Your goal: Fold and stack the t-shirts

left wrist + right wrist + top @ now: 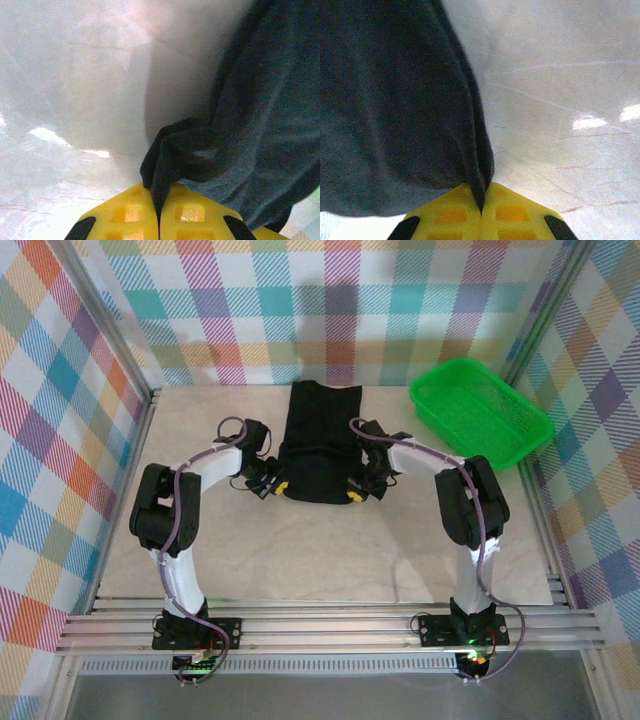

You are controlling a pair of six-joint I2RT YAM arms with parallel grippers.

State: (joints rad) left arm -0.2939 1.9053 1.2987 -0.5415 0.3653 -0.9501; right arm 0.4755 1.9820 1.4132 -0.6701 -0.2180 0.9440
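Observation:
A black t-shirt [320, 435] lies lengthwise in the middle of the table, its far end near the back wall. My left gripper [280, 485] is shut on the shirt's near left corner, and its yellow fingers [125, 212] pinch a bunched fold of the black t-shirt [260, 125]. My right gripper [354, 493] is shut on the near right corner. Its yellow fingers [512, 212] clamp the edge of the black t-shirt [385, 100], which hangs up and to the left of them. The near edge is lifted slightly between both grippers.
A green plastic mesh basket [480, 410] stands at the back right of the table. Plaid walls close in the back and both sides. The pale tabletop [320, 560] stretches bare between the arms' bases and the shirt.

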